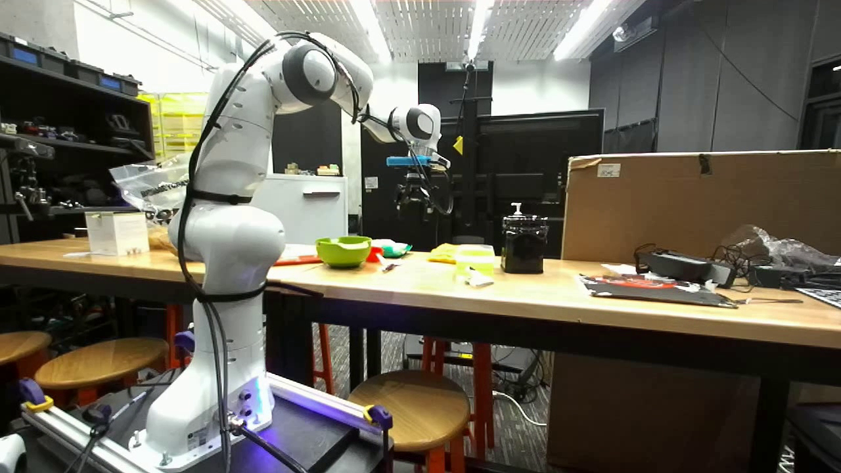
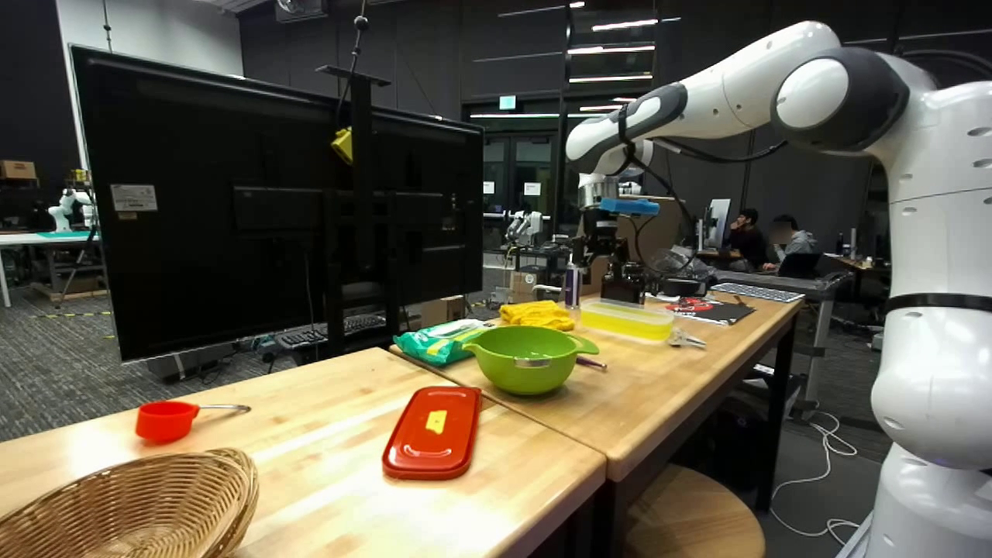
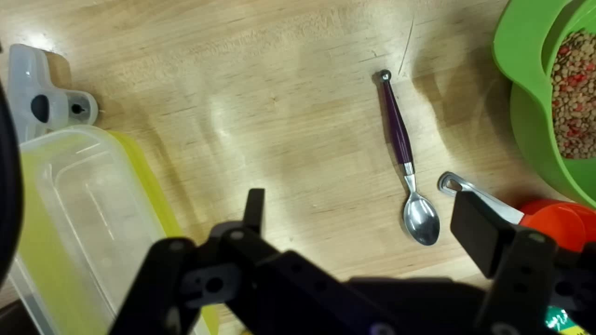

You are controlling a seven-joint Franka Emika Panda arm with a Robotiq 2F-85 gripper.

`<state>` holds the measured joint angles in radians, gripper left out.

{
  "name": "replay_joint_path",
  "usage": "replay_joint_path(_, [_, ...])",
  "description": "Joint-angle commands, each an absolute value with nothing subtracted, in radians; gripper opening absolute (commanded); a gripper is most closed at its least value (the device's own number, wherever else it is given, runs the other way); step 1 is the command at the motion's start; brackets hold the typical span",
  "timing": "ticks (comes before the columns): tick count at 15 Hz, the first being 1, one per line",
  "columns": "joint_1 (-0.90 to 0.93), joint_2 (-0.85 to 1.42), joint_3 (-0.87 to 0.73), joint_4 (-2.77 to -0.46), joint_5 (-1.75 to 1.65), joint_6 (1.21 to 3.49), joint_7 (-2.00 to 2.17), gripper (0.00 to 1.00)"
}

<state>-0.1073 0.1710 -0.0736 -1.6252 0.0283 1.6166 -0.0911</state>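
My gripper (image 3: 363, 216) is open, its black fingers wide apart, with nothing held. It hangs well above the wooden table in both exterior views (image 1: 415, 194) (image 2: 604, 248). In the wrist view a spoon (image 3: 398, 130) with a purple handle lies below, its metal bowl showing between the fingers, nearer the right one. A red measuring cup (image 3: 556, 225) with a metal handle lies at the right, partly hidden by the right finger. A green bowl (image 3: 533, 116) with dried beans or lentils stands beside it. A yellow container (image 3: 98, 186) with a clear lid is at the left, beside a white clip (image 3: 51, 100).
A green packet (image 2: 438, 341) and a yellow cloth (image 2: 536, 314) lie behind the bowl. A red lid (image 2: 432, 438), another red cup (image 2: 165, 422) and a wicker basket (image 2: 132, 504) are on the nearer table. A black pump dispenser (image 1: 523, 243) and a cardboard box (image 1: 696, 217) stand farther along.
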Motion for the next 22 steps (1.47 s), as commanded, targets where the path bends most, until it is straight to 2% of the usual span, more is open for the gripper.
replay_joint_path(1, [-0.103,0.092,-0.072,-1.710,0.038,1.625,-0.103,1.00])
replay_joint_path(22, [-0.048,-0.048,-0.047,-1.951,0.054,1.696,0.004,1.00])
